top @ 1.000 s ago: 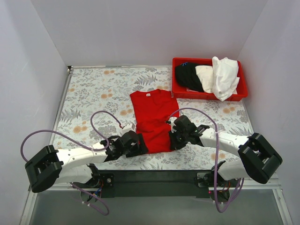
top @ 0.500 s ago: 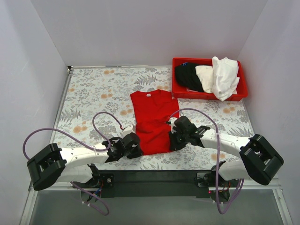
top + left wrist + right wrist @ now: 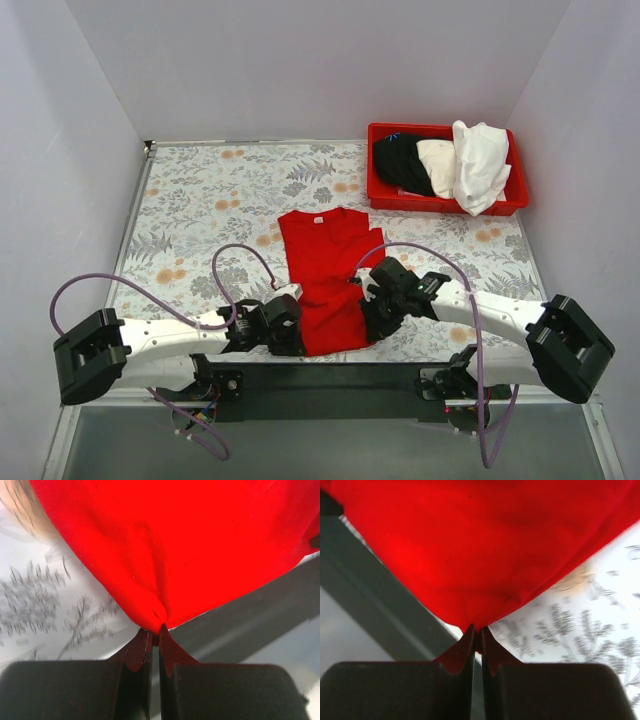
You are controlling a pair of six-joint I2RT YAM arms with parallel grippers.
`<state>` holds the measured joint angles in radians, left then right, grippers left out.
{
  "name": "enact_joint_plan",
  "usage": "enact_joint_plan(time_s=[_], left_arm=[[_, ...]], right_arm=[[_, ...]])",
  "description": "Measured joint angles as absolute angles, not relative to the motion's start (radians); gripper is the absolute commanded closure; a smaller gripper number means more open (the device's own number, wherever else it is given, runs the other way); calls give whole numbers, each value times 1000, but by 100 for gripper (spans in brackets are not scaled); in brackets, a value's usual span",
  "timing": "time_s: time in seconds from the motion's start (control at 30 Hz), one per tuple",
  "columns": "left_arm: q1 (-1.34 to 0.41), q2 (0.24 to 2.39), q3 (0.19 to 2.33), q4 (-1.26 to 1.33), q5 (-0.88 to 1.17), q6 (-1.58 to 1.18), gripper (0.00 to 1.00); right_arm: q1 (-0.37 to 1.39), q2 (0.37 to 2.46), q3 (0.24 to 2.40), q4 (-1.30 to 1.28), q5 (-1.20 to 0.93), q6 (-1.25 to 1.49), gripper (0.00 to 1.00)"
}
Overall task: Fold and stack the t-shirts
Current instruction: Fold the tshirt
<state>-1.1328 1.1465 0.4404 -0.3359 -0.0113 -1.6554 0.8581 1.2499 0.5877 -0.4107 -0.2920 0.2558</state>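
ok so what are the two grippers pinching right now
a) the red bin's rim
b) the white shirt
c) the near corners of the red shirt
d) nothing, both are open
c: in each wrist view, the left gripper and the right gripper are shut on a near corner of the red t-shirt.

A bright red t-shirt [image 3: 328, 275] lies folded narrow at the middle of the desk's [image 3: 200, 200] near edge, collar (small white label [image 3: 318, 220]) pointing far. A black t-shirt [image 3: 400, 162], cream t-shirt [image 3: 438, 160] and white t-shirt [image 3: 478, 165] are heaped at the far right corner.
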Motion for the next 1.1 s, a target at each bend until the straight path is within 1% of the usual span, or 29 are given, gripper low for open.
enact_joint_plan(time_s=[0.17,0.3,0.47,0.57,0.7,0.8,0.97,1.1], left_arm=[[-1147,1069,435,-416,60,-1654,100],[-1148,957,439,-480,70,-1662,100],[-1149,872,477,-548,6,-1679,100],[-1149,849,508,-562,-71,-1685,100],[-1146,863,566,-561,-196,-1676,100],[-1119,894,601,-523,-246,-1644,100],[-965,963,618,-415,-242,-1561,100],[-907,1027,640,-362,-223,-1496,100]], right_arm=[[918,1199,617,-490,-364,243,99],[935,1133,670,-532,-392,239,99],[935,1074,746,-538,-369,241,99],[935,1071,774,-531,-329,243,99],[934,1076,797,-520,-270,250,99],[934,1096,817,-492,-229,255,99],[923,1155,850,-442,-179,255,99],[904,1208,895,-424,-144,249,99]])
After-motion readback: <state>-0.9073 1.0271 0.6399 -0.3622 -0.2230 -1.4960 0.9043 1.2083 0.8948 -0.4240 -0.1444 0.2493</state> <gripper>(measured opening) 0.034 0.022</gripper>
